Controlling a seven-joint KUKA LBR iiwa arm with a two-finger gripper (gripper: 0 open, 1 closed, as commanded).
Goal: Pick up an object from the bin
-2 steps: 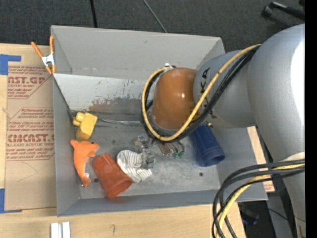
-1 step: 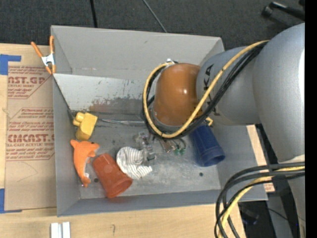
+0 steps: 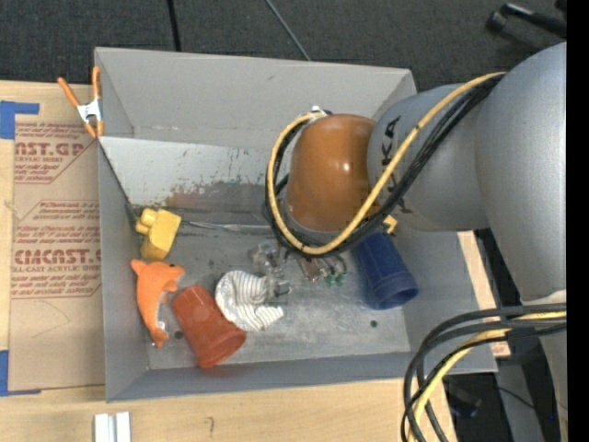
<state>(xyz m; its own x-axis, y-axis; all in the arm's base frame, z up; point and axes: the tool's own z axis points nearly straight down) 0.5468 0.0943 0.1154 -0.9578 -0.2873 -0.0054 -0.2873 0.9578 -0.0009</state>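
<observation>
— Now, where is the gripper (image 3: 272, 273) being held?

— It is being held low over the middle of the bin (image 3: 230, 90), close to the scuffed, scratched grey metal floor. Above it, the wrist is being covered by a glossy, rounded orange cover (image 3: 329, 178), which is being ringed by smooth yellow and black cables (image 3: 273, 187).

— Is it being kept wide or narrow?

— That cannot be told; the small metal parts at the tip are being seen too unclearly.

— Which thing is being met by it?

— A white cloth (image 3: 244, 302), soft, crumpled and faintly striped, is lying at the front middle of the floor, and its upper right edge is being touched or overlapped by the gripper's tip.

— And what is being seen around it?

— A red-orange plastic cup (image 3: 210, 325), tapered and tipped on its side, is lying just left of the cloth. Beside that, a smooth orange fish-shaped toy (image 3: 152, 288) is being seen, and a chunky yellow block (image 3: 159, 230) behind it. A ribbed blue cup (image 3: 385, 270) is lying to the right, apart from the cloth.
</observation>
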